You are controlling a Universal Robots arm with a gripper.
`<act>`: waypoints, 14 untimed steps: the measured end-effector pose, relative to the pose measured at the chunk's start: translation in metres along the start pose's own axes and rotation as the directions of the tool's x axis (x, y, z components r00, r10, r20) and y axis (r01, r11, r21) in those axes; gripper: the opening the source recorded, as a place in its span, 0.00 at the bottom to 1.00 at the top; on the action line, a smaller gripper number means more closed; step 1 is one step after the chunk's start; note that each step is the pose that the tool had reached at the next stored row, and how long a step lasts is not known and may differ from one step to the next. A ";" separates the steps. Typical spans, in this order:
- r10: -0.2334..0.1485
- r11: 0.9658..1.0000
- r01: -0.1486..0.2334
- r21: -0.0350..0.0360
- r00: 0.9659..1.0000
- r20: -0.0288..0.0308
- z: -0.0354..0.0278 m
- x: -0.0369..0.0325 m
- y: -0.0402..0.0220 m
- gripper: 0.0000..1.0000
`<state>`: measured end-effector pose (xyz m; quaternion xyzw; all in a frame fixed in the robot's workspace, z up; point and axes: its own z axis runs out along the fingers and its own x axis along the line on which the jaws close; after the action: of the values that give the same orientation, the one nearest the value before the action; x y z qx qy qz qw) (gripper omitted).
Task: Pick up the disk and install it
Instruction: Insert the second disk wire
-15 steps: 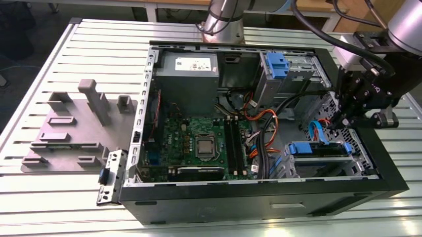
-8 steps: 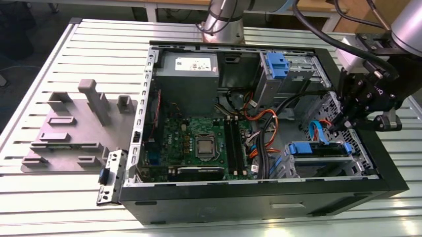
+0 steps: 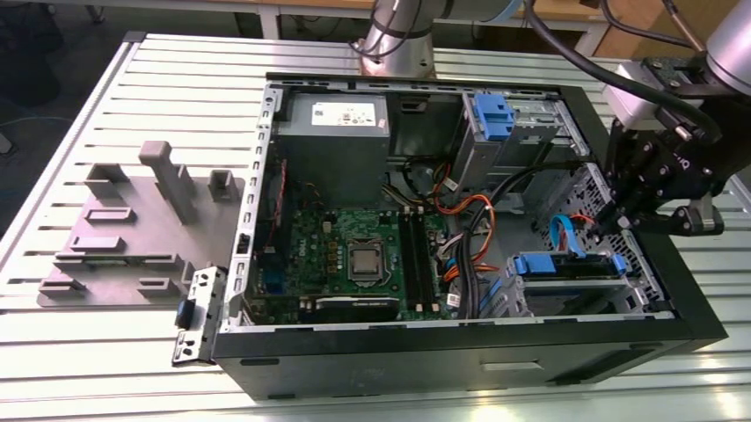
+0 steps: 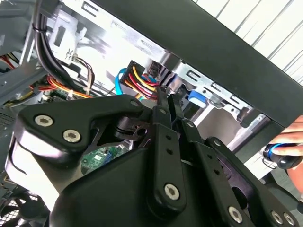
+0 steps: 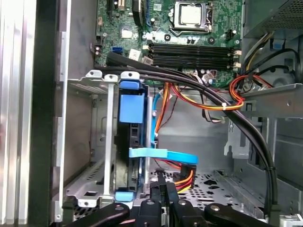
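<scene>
The slatted metal worktop (image 3: 70,132) carries one open black computer case (image 3: 470,352), lying on its side and taking up most of the surface toward the exterior view's right. Bare slats remain along the exterior view's left, where one grey fixture block (image 3: 129,229) with upright pegs sits, and a detached bracket (image 3: 197,315) lies just beside the case wall.

Inside the case, one grey power-supply box (image 3: 332,141) fills the far corner, and one green motherboard (image 3: 352,255) covers the floor beneath it. Bundles of black, orange and yellow cables (image 5: 208,94) cross the middle of the case, between the motherboard and the drive bays, narrowing the free room there.

The robot arm (image 3: 674,149) reaches in over the case's edge at the exterior view's right. The tool (image 5: 163,189) hangs inside the case just beside the metal drive cage (image 5: 90,137), its fingers (image 4: 163,111) drawn close together on a cable connector.

The disk (image 5: 131,142) sits on edge in that cage, its blue carrier frame showing at both ends. One blue flat cable (image 5: 163,156) runs from beside it to the connector at the tool's tips.

A person's hand (image 4: 291,142) holding a small object appears outside the case in the second wrist view.
</scene>
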<state>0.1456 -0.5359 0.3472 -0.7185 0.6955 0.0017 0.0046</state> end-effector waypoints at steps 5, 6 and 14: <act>0.001 1.000 -0.001 0.000 1.000 0.000 0.0000 0.0091 0.0003 0.16; 0.001 1.000 -0.001 0.000 1.000 0.000 -0.0001 0.0108 0.0004 0.16; 0.003 1.000 -0.003 0.000 1.000 0.000 -0.0001 0.0191 0.0006 0.16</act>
<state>0.1456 -0.5550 0.3472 -0.7175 0.6965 0.0018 0.0047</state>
